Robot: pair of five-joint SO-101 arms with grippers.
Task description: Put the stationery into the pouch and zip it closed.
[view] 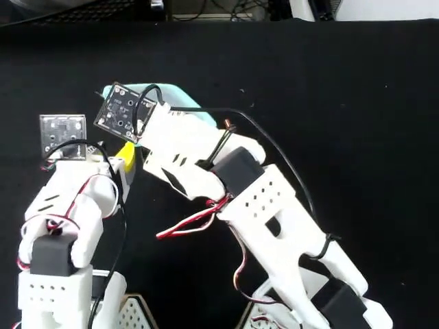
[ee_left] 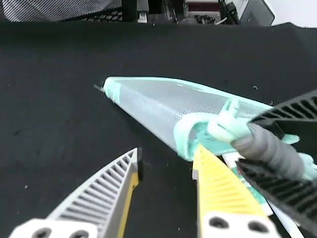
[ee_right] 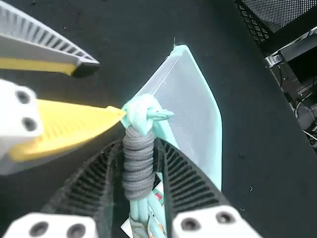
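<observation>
A mint pouch (ee_left: pixel 158 101) with white mesh sides hangs over the black table, and its far end (view: pixel 171 92) sticks out from under the right arm's wrist. My right gripper (ee_right: pixel 138 148) has black fingers (ee_left: pixel 290 115) and is shut on the zip pull (ee_right: pixel 136 166), a grey wrapped cord with a mint knot. Printed white stationery (ee_left: pixel 243 174) shows at the pouch mouth behind the pull. My left gripper (ee_left: pixel 166 154) is open. Its yellow finger (ee_left: pixel 218 191) touches the mouth's edge beside the knot, and its grey finger (ee_left: pixel 106 196) hangs clear above the table.
Both arms crowd the left half of the black table (view: pixel 343 103), the right arm (view: pixel 274 212) lying diagonally across the middle. Red and white wires (view: pixel 192 223) hang under it. Black mesh and cables (ee_right: pixel 282 29) lie beyond the table's far edge.
</observation>
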